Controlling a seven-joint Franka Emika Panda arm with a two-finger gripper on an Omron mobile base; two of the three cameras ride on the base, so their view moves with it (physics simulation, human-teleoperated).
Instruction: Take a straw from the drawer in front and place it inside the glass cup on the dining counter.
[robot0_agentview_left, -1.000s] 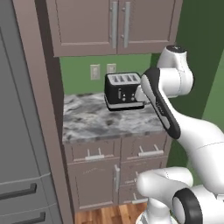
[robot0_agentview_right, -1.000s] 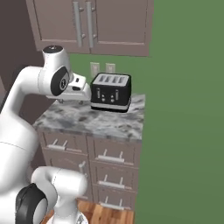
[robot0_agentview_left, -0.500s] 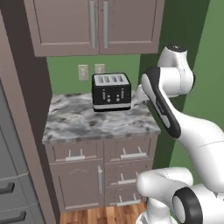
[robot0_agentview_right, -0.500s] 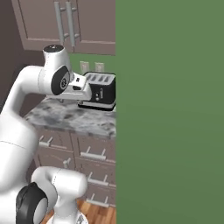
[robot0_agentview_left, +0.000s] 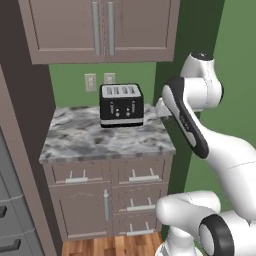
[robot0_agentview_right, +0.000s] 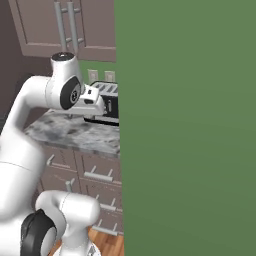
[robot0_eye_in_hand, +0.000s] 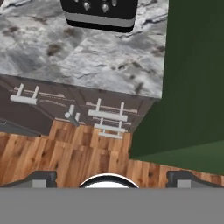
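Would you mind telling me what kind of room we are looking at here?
It looks like a home kitchen: a black toaster stands on a small marbled counter, with taupe drawers below and wall cupboards above.

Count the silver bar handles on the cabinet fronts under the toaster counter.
5 in the left base view: top-left drawer, top-right drawer, a vertical one on the left door, and two on the drawers below the top-right one. The robot's body may hide more.
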